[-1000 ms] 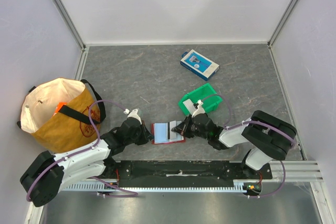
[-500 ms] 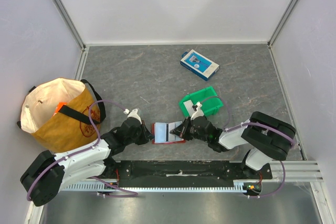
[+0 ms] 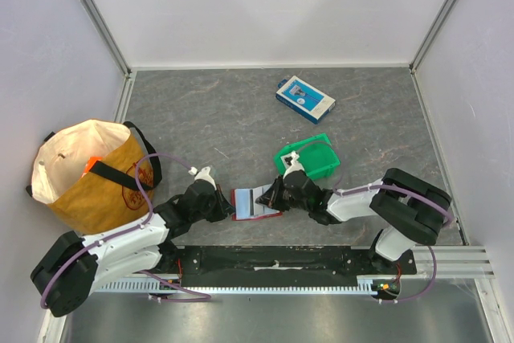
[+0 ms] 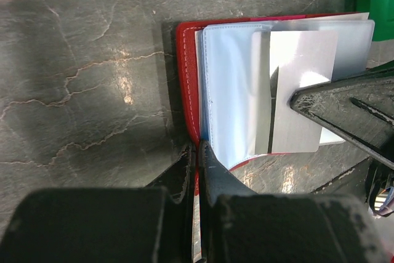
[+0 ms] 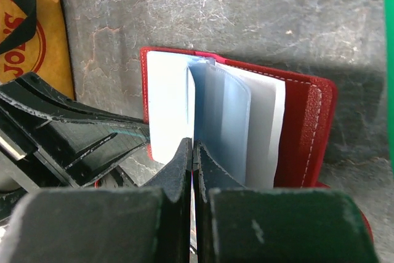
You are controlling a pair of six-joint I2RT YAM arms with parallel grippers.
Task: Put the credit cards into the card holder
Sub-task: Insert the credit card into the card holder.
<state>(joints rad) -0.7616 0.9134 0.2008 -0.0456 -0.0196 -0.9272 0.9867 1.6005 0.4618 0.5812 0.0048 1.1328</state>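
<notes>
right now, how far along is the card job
Done: the red card holder lies open, sleeves fanned. In hand: the left jaws pinch one edge while the right jaws, shut on a pale card, hold it at the sleeves, not fully in. Left: seating it; no other loose cards show, and the green bin's inside is unclear.

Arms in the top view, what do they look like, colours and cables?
The left arm and right arm have white links between bulky black joints. A thin purple cable loops along each. The jaws are black and scuffed.
</notes>
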